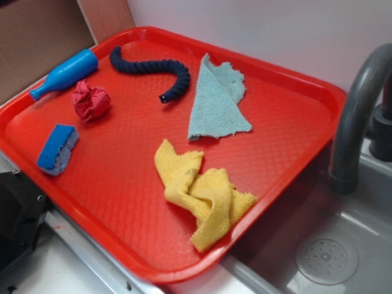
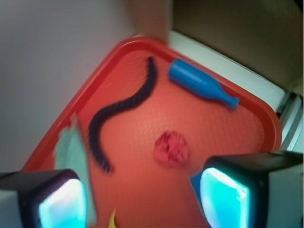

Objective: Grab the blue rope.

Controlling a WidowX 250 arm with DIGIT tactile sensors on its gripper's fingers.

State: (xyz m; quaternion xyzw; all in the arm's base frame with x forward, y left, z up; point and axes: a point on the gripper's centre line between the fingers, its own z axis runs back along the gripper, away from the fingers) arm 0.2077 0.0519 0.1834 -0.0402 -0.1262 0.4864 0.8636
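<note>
Wrist view: gripper (image 2: 142,199) fingers spread, empty, above tray (image 1: 277,79). Blue rope (image 1: 154,70), twisted navy cord, curves nr tray's far edge, btwn smooth plastic bottle (image 1: 66,73) & teal cloth (image 1: 217,99).

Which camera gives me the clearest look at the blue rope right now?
The exterior view: the blue rope lies sharp and whole on the red tray. The wrist view also shows its whole curve, but blurred, with the open gripper at the bottom.

I see the short, thick, dark navy twisted rope (image 2: 124,112) (image 1: 152,69) lying loose in an S-curve, flat, ahead of my fingertips and left of centre, untouched.
</note>
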